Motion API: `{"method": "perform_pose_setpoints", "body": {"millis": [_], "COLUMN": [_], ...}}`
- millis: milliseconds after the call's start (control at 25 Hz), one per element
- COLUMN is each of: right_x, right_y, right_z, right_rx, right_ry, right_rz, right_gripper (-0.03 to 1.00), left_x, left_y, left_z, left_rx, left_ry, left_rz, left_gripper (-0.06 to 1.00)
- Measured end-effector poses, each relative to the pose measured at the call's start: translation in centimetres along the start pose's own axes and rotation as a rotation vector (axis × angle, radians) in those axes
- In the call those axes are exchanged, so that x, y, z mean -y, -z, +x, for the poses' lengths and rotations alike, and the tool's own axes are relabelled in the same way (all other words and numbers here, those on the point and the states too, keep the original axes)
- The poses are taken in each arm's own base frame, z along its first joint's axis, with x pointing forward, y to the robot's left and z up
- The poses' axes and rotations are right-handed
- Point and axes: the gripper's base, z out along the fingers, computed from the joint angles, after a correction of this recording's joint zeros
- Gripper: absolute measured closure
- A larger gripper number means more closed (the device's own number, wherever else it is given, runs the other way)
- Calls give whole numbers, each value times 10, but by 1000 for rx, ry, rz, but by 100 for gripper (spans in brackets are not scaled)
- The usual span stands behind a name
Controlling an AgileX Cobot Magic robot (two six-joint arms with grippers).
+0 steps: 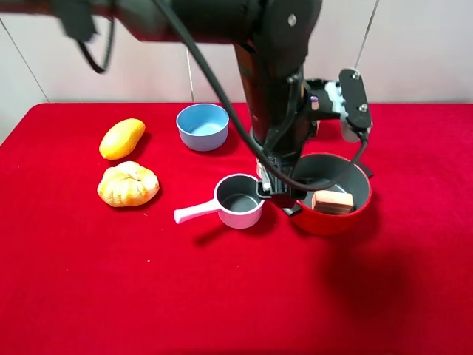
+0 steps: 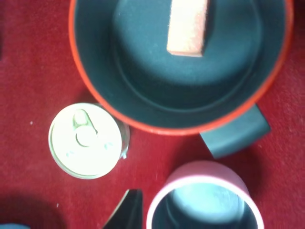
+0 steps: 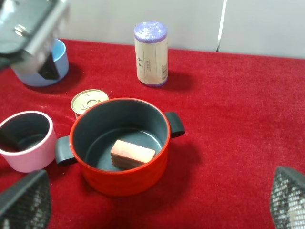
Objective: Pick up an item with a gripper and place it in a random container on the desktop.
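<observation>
Inside the red pot (image 3: 95, 126) lies the block (image 3: 132, 153); right gripper (image 3: 152, 202) open, left gripper's state unclear.

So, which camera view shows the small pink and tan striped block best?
The right wrist view: the small pink and tan striped block lies whole on the dark floor of the wide round red pot, top and side visible. The left wrist view crops it at the frame edge. In the exterior high view it appears small beside the arm.
</observation>
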Motion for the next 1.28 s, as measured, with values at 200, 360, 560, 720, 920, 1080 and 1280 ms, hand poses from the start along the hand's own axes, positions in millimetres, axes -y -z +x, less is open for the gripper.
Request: {"method": "perform_pose_setpoints", "body": {"millis": [200, 360, 560, 720, 920, 1080, 1280], "right_x": [0, 0, 0, 0, 0, 0, 0], "right_y": [0, 0, 0, 0, 0, 0, 0], "right_z": [0, 0, 0, 0, 0, 0, 0], "right_rx": [0, 0, 0, 0, 0, 0, 0], "right_ry": [0, 0, 0, 0, -1, -1, -1], "right_rz": [0, 0, 0, 0, -1, -1, -1], "right_gripper": [27, 27, 27, 27, 27, 27, 27], "left_x": [4, 8, 13, 16, 21, 32, 45], "left_y": [22, 40, 64, 75, 85, 97, 109], "left_z": [7, 13, 18, 19, 26, 40, 61], "left_rx": [-12, -35, -22, -4, -13, -15, -26], "left_ry": [2, 4, 20, 30, 29, 29, 89], "left_rz": [8, 25, 49, 64, 71, 72, 76], "left_gripper": [-5, -5, -5, -5, -5, -5, -5]}}
